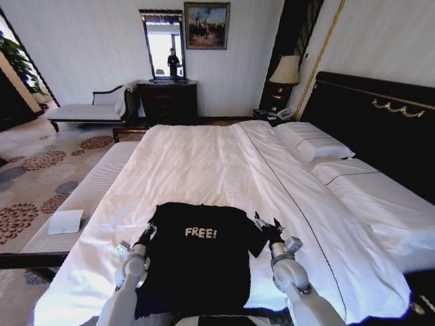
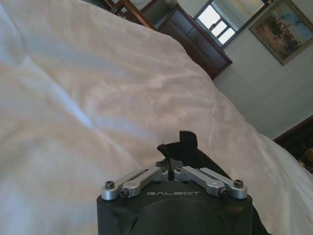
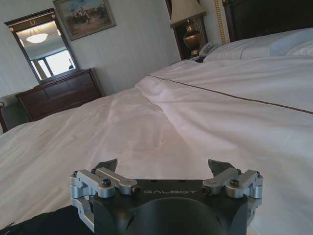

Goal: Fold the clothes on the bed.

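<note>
The black short-sleeved cotton T-shirt with white "FREE!" lettering lies flat on the near end of the very large white-sheeted bed, its long axis running from the robot toward the far dresser. The left gripper sits at the left sleeve, fingers pressed together, pinching a fold of black cloth. The right gripper hovers at the right sleeve with fingers spread; the cloth lies just behind and inward of them, so this arm likely has yet to grasp
</note>
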Controlling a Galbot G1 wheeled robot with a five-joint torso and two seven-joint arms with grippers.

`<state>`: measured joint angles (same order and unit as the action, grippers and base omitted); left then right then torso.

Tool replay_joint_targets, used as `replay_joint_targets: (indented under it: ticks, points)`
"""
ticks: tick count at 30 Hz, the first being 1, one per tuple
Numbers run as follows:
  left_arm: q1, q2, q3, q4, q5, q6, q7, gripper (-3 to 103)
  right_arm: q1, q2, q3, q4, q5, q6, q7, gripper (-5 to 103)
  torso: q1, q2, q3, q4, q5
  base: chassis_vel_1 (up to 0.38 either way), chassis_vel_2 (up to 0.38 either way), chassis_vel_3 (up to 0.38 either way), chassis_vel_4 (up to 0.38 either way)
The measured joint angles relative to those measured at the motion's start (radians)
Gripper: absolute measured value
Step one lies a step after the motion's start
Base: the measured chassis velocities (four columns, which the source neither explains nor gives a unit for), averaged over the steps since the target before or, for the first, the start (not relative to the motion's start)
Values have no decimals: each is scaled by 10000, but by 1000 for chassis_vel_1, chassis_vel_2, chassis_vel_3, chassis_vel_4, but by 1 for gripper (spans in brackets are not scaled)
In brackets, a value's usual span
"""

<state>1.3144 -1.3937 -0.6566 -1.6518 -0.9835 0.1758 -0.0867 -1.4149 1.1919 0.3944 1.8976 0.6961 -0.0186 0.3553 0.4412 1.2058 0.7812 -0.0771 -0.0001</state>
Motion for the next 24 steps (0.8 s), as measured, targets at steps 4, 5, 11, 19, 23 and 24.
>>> replay_joint_targets:
  ticks: [4, 5, 11, 19, 23, 24]
  points:
    - [-55, 186, -148, -59, -70, 5, 1, 0, -39, 36, 25, 9, 11, -7, 19, 100, 0, 0, 0, 0, 1, 0, 0, 0, 0]
    - [-78, 242, -193, -60, -79, 12, 3, 0, -38, 43, 26, 10, 11, -7, 19, 100, 0, 0, 0, 0, 1, 0, 0, 0, 0]
    - [-287, 554, -351, 149, -77, 85, 34, 0, -71, 71, 62, 34, 6, -9, 41, 100, 0, 0, 0, 1, 0, 0, 0, 0, 0]
    - [-872, 955, -541, 707, -19, 160, 169, 0, -235, 12, 144, 47, -29, 26, 41, 100, 0, 0, 0, -1, -1, 0, 0, 0, 0]
    - [-1052, 1181, -715, 885, -99, 219, 176, 0, -176, 36, 151, -59, -17, 33, 56, 100, 0, 0, 0, 0, 1, 0, 0, 0, 0]
    - [-1072, 1257, -743, 919, -115, 232, 176, 0, -147, 47, 151, -64, 2, 33, 64, 100, 0, 0, 0, 0, 0, 0, 0, 0, 0]
